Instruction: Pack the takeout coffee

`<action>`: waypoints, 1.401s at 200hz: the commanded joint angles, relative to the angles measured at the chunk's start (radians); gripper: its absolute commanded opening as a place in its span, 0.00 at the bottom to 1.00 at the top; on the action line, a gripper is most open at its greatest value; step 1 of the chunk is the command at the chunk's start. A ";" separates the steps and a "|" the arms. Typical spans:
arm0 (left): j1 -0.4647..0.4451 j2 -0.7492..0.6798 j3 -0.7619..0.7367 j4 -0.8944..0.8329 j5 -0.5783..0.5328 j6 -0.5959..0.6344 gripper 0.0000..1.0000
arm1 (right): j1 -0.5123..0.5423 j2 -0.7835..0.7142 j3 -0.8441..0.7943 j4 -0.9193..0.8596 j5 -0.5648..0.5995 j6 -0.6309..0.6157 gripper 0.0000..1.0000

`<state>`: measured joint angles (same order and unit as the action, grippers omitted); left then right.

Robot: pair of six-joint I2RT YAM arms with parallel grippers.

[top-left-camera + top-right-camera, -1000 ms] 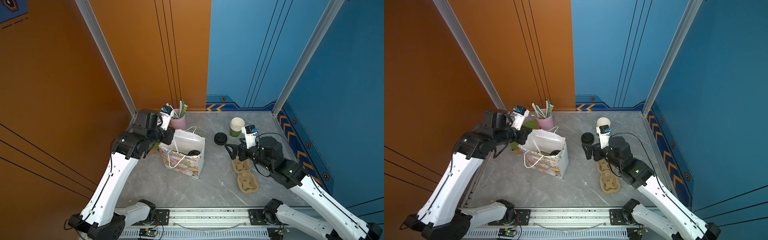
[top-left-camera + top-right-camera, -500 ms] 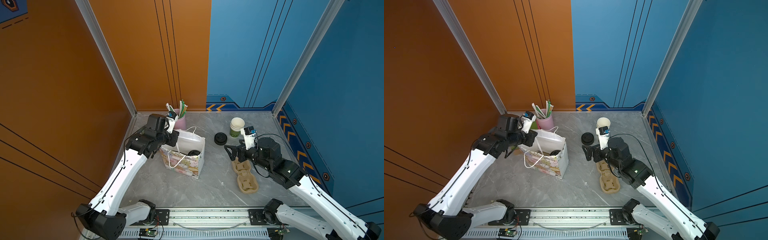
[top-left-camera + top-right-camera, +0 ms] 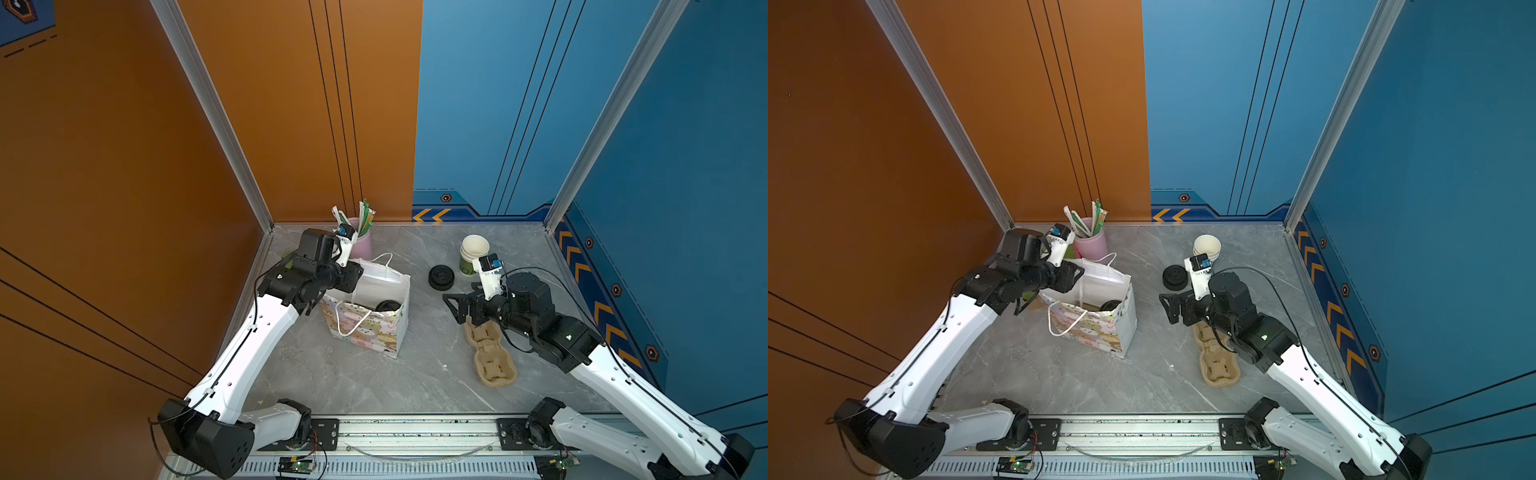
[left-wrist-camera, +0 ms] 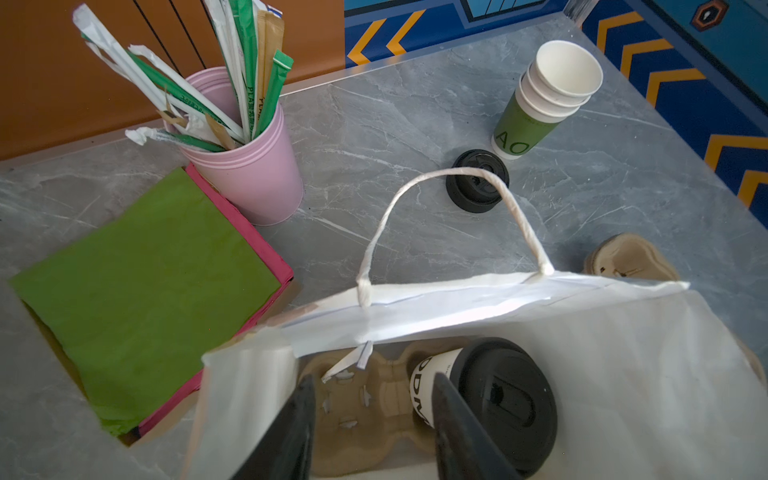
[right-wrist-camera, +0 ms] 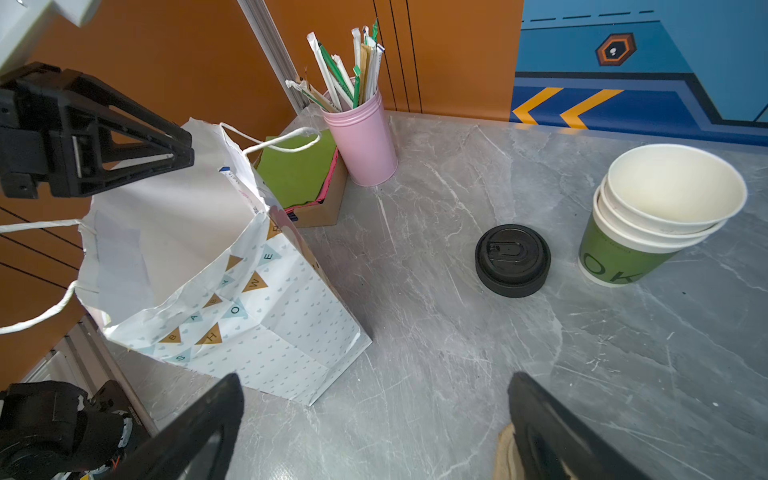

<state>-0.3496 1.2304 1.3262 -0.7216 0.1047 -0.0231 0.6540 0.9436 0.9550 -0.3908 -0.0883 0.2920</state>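
Near — your right gripper (image 3: 453, 309): jaws wide apart, empty, by the table carrier (image 3: 494, 365) | Middle — takeout coffee (image 4: 498, 399): inside the paper bag (image 3: 374, 332), seated in an inner carrier (image 4: 361, 399) | your left gripper (image 4: 374, 380): jaws parted at the bag mouth, nothing between | Far: loose lid (image 3: 440, 277), cup stack (image 3: 473, 253)

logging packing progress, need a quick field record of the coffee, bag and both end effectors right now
takeout coffee: inside paper bag, lid on, on a pulp carrier
paper bag: standing open on table
left end effector: open, at bag mouth, holding nothing
right end effector: open, empty, above table
loose lid: on table beside cup stack
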 commanded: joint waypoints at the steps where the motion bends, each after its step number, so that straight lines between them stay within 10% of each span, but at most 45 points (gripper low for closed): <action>1: 0.017 -0.043 0.046 0.008 0.019 -0.023 0.59 | 0.002 0.035 0.060 -0.019 -0.031 -0.015 1.00; 67: 0.150 -0.166 0.067 -0.056 0.016 -0.040 0.72 | 0.125 0.241 0.323 -0.136 0.083 0.009 0.99; 170: 0.251 -0.096 0.045 -0.118 0.091 -0.034 0.58 | 0.289 0.633 0.812 -0.584 0.414 0.255 0.67; 280: 0.440 -0.140 -0.025 -0.117 0.115 -0.087 0.58 | 0.289 0.740 0.897 -0.576 0.385 0.239 0.50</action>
<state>0.0349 1.1133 1.3296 -0.8234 0.1776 -0.0750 0.9428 1.6806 1.8275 -0.9440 0.2924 0.5472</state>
